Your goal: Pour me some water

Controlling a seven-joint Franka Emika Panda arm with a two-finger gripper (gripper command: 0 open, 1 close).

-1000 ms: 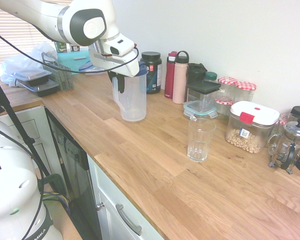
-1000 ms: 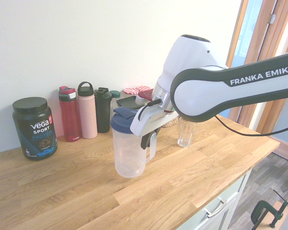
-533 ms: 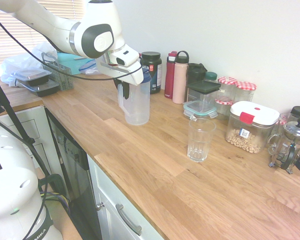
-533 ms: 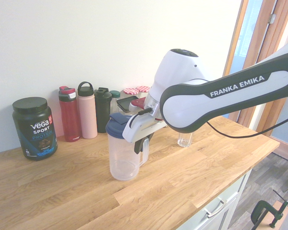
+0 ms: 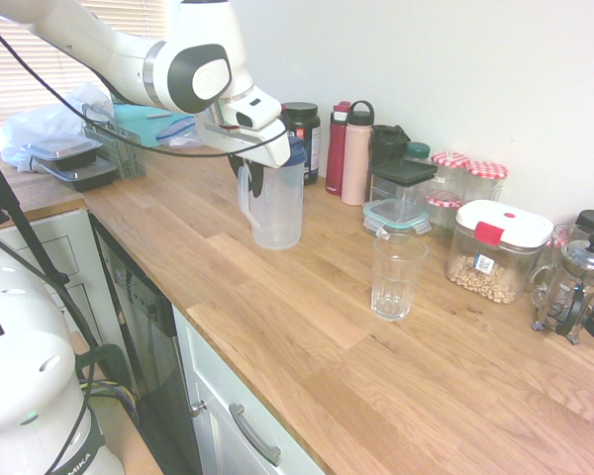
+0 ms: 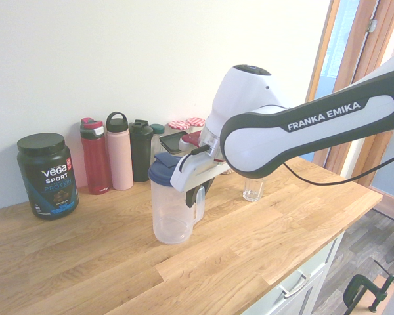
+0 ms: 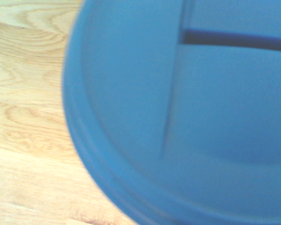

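Worktop point(image 5: 307, 327) of pale wood, seen from the first exterior view, left to right. Far left: stacked trays point(image 5: 64, 158) and a wire basket point(image 5: 119, 139) by the window. Next, the jug point(image 5: 275, 203), clear plastic with a blue lid point(image 5: 295, 153), upright with its base on the wood. Gripper point(image 5: 249, 170) sits at the jug's handle, dark fingers either side of it; whether they clamp the handle or stand just slack around it cannot be told. Behind the jug against the wall: black tub point(image 5: 301, 142), red bottle point(image 5: 337, 146), pink bottle point(image 5: 356, 153), dark shaker point(image 5: 388, 143). Further right, lidded boxes point(image 5: 398, 198), then the glass point(image 5: 397, 276), upright, looks empty, standing alone nearer the front edge, well apart from the jug. Beyond it a clear box of nuts point(image 5: 495, 249), red-check jars point(image 5: 465, 178) behind, French press point(image 5: 574, 282) at far right. Second exterior view: jug point(image 6: 174, 210) upright, gripper point(image 6: 198, 193) at its handle, glass point(image 6: 253, 189) partly hidden behind the arm. Wrist view: blue lid point(image 7: 187, 117) fills most of the frame, blurred, wood point(image 7: 28, 117) beside it
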